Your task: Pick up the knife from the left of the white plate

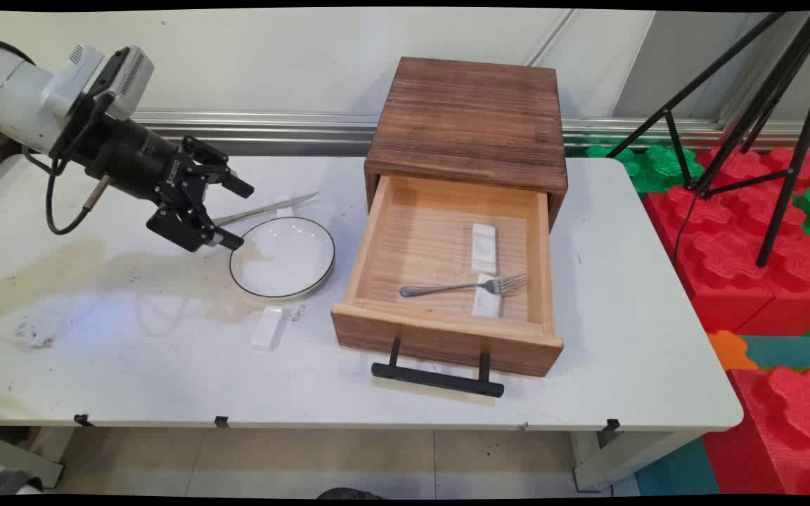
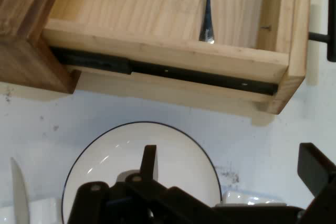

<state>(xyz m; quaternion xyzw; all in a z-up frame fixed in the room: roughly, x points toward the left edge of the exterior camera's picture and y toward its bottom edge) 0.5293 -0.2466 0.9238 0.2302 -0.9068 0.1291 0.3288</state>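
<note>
At the left of the counter we see the gripper hanging well above the surface, its two fingers spread wide apart with nothing between them. It appears just beside the left rim of a white plate with a thin dark edge, the thing nearest to it. Behind the plate lies a knife; in front of it, a small white block. Further right, a wooden drawer stands pulled out of its dark wooden box, black handle toward us. Inside, a fork rests across a small white pad, with a second white block behind it.

From the hand view, the gripper's linkage covers the near part of the plate, and the fork is cut off at the top edge. The knife's far end sticks out past a small white block beneath it.
</note>
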